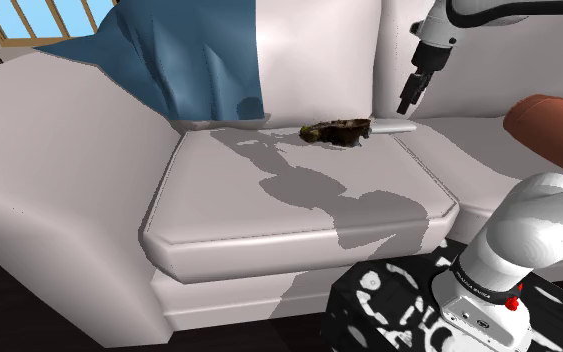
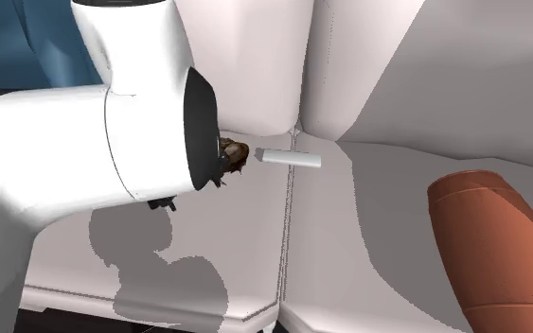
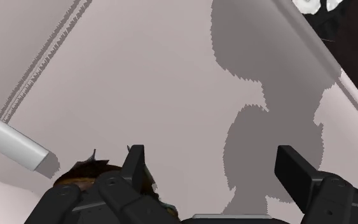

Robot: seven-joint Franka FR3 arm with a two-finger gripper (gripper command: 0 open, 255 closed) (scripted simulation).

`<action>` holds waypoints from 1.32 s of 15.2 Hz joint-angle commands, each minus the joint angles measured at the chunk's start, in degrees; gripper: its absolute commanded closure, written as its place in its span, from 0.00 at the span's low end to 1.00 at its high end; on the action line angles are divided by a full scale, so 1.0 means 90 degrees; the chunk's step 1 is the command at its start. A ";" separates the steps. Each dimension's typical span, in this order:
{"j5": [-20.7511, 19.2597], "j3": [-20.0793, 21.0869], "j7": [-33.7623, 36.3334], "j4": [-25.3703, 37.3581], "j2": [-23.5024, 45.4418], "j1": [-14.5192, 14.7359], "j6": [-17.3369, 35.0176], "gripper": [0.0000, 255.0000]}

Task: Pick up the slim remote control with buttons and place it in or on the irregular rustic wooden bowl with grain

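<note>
wrist view: remote [image 3: 12,143] beside gripper [image 3: 212,159]

Second exterior view: the arm [image 2: 113,132] covers most of the bowl [image 2: 233,153]; only a brown edge shows.
Wrist view: the remote [image 3: 12,145] is cut off by the picture's edge. The bowl is partly behind a finger [image 3: 135,168] of the tool [image 3: 212,159].
Shoulder view: the remote's buttons are too small to tell. The orange cushion [image 1: 559,135] is cut off at the edge.

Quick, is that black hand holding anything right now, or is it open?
Hand: open, fingers apart, holding nothing. The white remote lies on the sofa cushion beside the brown bowl.
</note>
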 commanded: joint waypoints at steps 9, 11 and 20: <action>-0.0321 -0.1663 -0.2540 0.0669 0.1748 0.0202 0.0783 0.00; -0.0247 -0.1987 -0.3076 0.0919 0.2212 0.0285 0.0920 0.00; 0.0986 -0.3132 -0.5801 0.2524 0.4865 0.0419 0.1232 0.00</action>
